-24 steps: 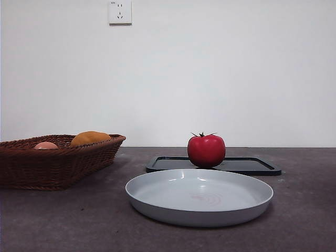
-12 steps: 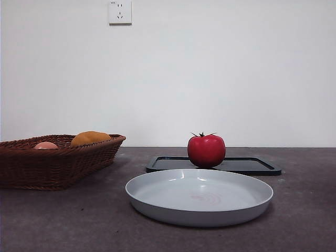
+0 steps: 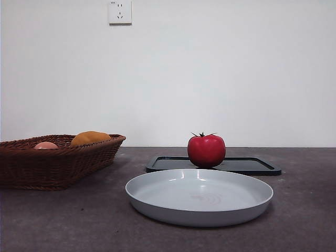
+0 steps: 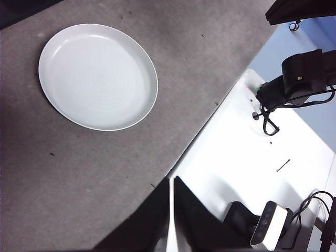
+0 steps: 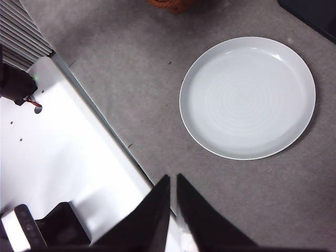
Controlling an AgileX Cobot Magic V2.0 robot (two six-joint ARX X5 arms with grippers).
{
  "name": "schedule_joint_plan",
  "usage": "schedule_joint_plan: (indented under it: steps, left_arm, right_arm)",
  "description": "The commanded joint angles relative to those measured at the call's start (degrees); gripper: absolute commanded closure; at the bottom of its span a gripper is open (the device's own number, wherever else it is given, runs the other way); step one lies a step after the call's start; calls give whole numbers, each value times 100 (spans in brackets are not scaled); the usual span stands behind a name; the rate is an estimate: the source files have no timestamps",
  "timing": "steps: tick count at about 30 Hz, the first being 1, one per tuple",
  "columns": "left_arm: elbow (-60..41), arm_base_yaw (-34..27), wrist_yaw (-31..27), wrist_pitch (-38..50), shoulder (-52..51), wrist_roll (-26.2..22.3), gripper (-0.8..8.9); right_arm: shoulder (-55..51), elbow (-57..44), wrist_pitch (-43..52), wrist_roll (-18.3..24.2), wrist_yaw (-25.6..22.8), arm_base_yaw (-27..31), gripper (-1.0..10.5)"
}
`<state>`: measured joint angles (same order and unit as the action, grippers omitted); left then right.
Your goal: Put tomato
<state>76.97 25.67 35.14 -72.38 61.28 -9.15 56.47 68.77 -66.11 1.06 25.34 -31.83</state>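
We can't make out any readable text, brand or number anywhere. The wall socket (image 3: 119,11) has a tiny dark mark in its top corner, way too small for us to read. The grey plate (image 3: 157,202) only shows faint rings, no lettering. The small devices on the white bench in the wrist views carry no label we can read either.

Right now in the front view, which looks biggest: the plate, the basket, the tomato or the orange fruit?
1. Plate, though it is nearest the camera.
2. Basket, partly cut off.
3. Tomato and orange fruit: unsure, the fruit is half hidden.
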Motion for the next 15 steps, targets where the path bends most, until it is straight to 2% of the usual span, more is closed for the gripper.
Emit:
schedule_joint_plan:
  steps: [1,5,7,11,15]
  left_arm:
    - [129,28,46,31,35,-68,804]
    - [129,24,33,59,0,-131,804]
    - [129,-125,-17,417,-116,-509,804]
    - [-35,-704,-15,2142,-568,-883,804]
    - [-686,-1421,-20,4002,-1235,-809,804]
  right_arm:
    - [28,55,48,-22,17,-39,935]
    - [28,55,48,-22,17,-39,935]
    - [28,55,48,-22,17,-39,935]
    - [28,55,48,-22,17,-39,935]
    - [28,55,48,-22,17,-39,935]
